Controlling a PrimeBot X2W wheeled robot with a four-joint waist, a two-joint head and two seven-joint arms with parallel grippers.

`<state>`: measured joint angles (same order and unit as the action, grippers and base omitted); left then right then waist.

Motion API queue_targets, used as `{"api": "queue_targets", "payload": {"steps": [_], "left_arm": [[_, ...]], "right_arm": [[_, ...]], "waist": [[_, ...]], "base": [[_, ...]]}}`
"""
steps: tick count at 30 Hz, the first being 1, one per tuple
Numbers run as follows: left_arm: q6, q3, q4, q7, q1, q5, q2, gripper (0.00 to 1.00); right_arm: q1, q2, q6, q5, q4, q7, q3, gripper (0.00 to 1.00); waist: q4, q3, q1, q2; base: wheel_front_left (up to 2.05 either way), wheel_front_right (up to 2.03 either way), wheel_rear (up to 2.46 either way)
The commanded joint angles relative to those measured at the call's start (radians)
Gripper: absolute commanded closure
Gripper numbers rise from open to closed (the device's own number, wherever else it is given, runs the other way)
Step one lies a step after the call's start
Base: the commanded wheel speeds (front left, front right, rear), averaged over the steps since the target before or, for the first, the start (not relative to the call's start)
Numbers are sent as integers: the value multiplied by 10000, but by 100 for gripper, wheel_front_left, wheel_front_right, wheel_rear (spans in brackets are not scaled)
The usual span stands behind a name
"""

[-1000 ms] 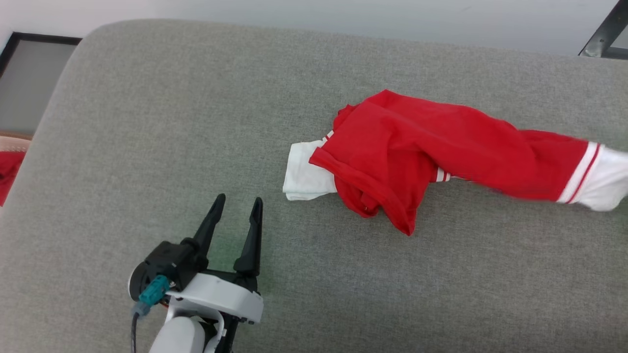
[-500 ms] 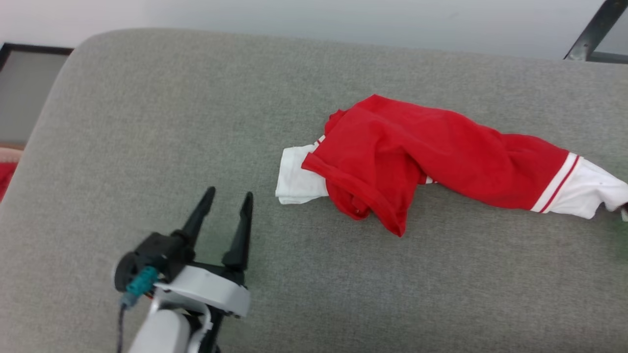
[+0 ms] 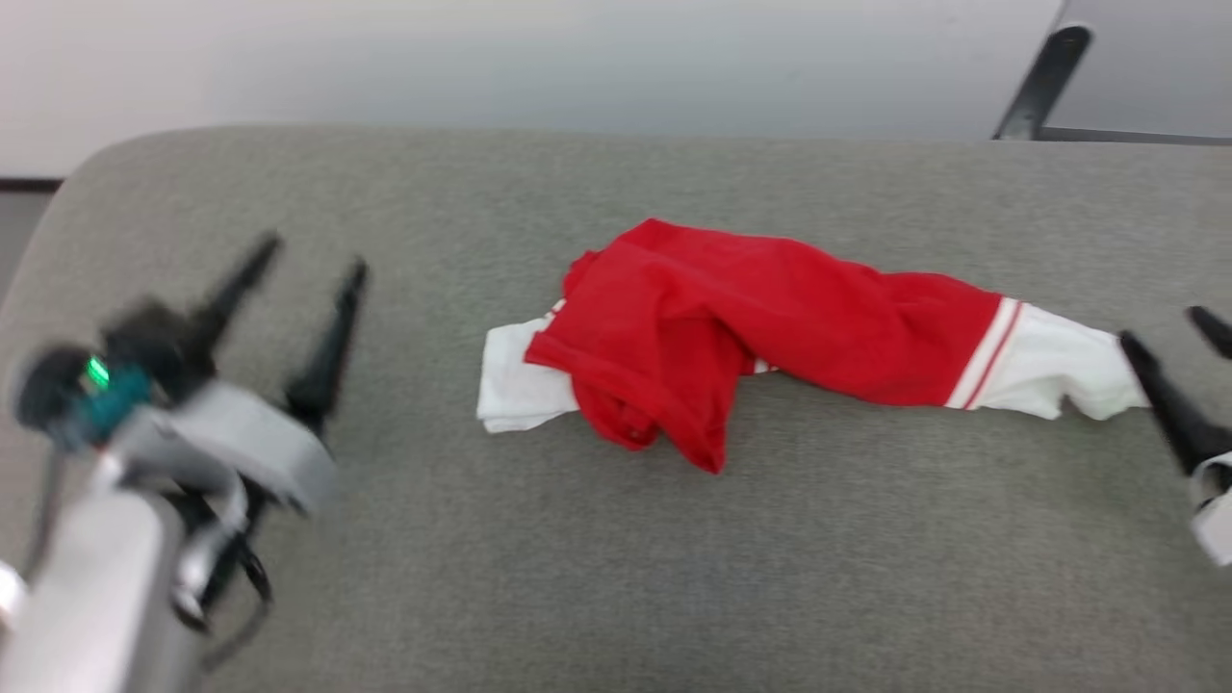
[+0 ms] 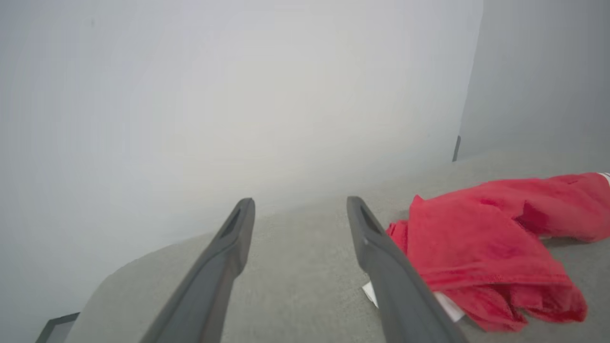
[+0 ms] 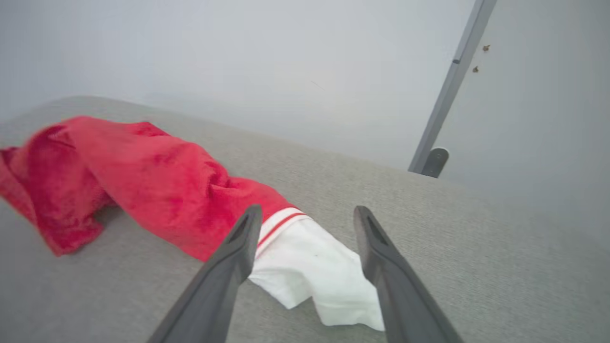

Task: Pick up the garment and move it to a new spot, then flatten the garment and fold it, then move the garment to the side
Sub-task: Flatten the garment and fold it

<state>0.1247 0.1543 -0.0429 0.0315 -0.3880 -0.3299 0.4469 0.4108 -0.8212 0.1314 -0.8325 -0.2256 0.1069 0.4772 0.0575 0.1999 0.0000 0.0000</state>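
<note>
Lying crumpled lengthwise on the middle of the grey cushion (image 3: 866,539), the garment (image 3: 751,327) has its red body bunched toward the left. The left sleeve end (image 3: 515,385), white, pokes out from under the bunch; the right sleeve end (image 3: 1054,371), white with red-and-white stripe trim, trails off to the right. Left gripper (image 3: 316,252) blurred, well to the left of the garment, fingers spread apart, nothing between them. Right gripper (image 3: 1160,325) at the right edge, fingers apart, tips just beside the right sleeve end; contact cannot be told. In the right wrist view that cloth lies slack on the cushion, unclamped. Pale wall (image 3: 481,58) on the far side, dark metal leg (image 3: 1039,82) far right
</note>
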Motion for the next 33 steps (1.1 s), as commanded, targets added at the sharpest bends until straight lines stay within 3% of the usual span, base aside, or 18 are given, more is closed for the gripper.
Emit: {"api": "queue_targets", "payload": {"steps": [1, 4, 7, 12, 16, 19, 26, 33], "left_arm": [[53, 24, 25, 171, -245, -221, 86, 0], [60, 539, -81, 1132, -1141, -671, 761, 0], [65, 1450, -454, 2444, -2125, -1816, 1210, 0], [49, 2596, -1752, 5509, -3619, -3780, 1722, 0], [31, 3003, -3313, 8381, -4176, -5088, 1688, 0], [-357, 2929, -4043, 9986, -4466, -5885, 1605, 0], [-1031, 2768, -4729, 11188, -4711, -6619, 1341, 0], [-1009, 3101, -4984, 11386, -4625, -6294, 1495, 0]], "right_arm": [[-215, 140, -10, 70, 206, 67, -160, 0], [-840, 859, -9, 233, 1133, 163, -705, 0], [-1441, 1673, -10, 432, 1946, 128, -1203, 0], [-2267, 2828, -9, 950, 2929, -69, -1858, 0], [-2652, 3406, -10, 1428, 3232, -277, -2196, 0], [-2810, 3696, -9, 1628, 3352, -418, -2384, 0], [-2808, 3955, -9, 1947, 3593, -610, -2574, 0], [-2631, 4001, -9, 2129, 3717, -780, -2585, 0]], "waist": [[-356, -167, 0, 0], [-630, -152, 0, 0], [-861, -57, 0, 0], [-1267, 192, 0, 0], [-1647, 333, 0, 0], [-1881, 462, 0, 0], [-2169, 767, 0, 0], [-2265, 932, 0, 0]], "base": [[0, 0, 0], [0, 0, 0], [0, 0, 0], [0, 0, 0], [0, 0, 0], [0, 0, 0], [0, 0, 0], [0, 0, 0]]}}
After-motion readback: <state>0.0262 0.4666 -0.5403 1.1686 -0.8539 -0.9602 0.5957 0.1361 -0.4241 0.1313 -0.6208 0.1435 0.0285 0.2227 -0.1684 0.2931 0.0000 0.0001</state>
